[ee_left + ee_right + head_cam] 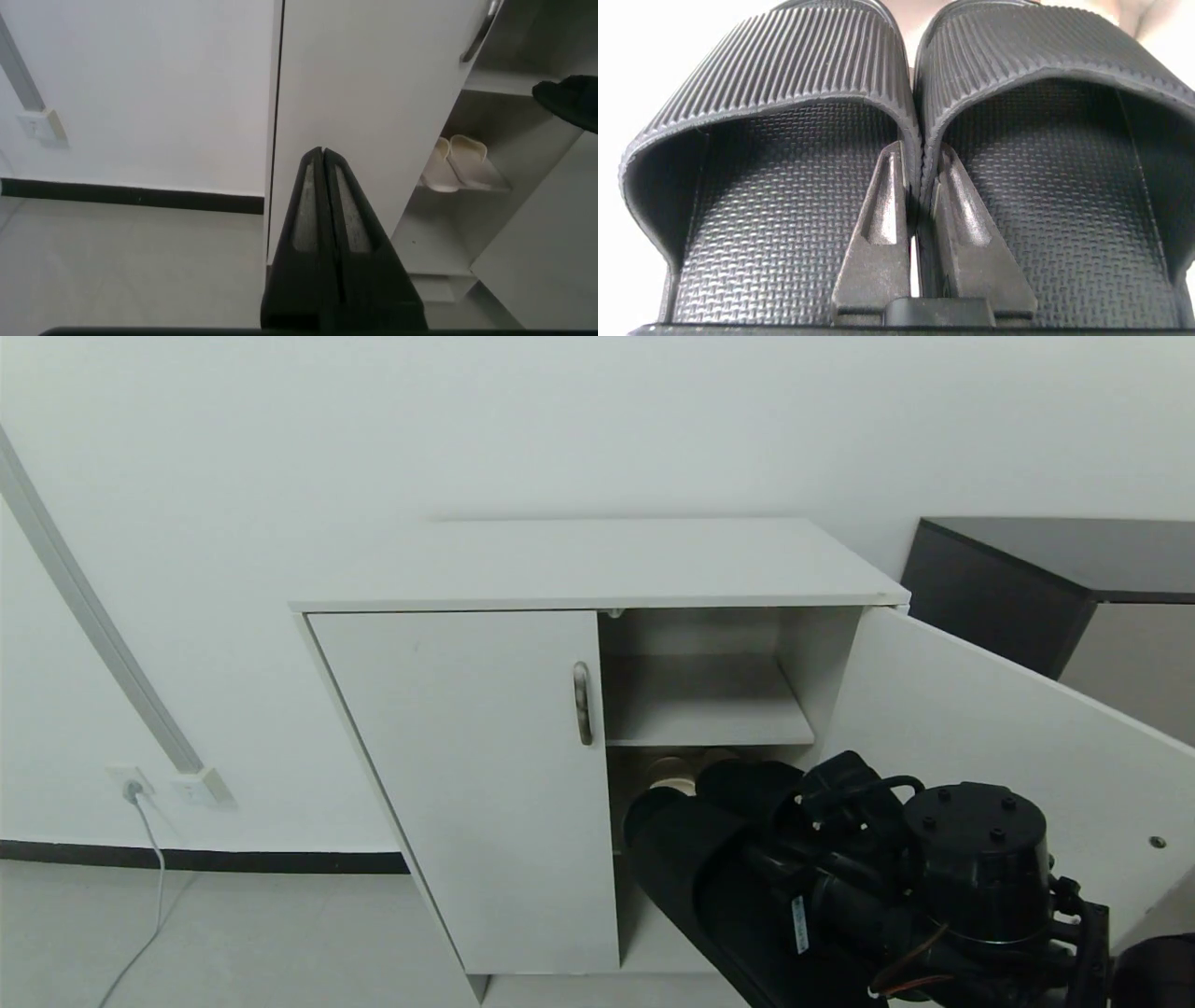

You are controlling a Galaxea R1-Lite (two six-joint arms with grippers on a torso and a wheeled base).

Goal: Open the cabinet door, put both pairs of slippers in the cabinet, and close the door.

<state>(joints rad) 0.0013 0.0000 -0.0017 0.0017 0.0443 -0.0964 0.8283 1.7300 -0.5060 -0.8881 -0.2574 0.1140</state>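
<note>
The right claw [918,159] pinches the black slippers [785,121] by their touching inner walls, likely so both go in as one, at the open door [980,728] of the cabinet [597,560], just before the beige slippers [462,163] lying inside; the left claw [322,168] hangs closed and empty off to the side

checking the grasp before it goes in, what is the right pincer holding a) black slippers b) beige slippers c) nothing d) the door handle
a, the right pincer is clamped on the touching inner edges of the black slippers, while the beige slippers lie inside the cabinet
</note>
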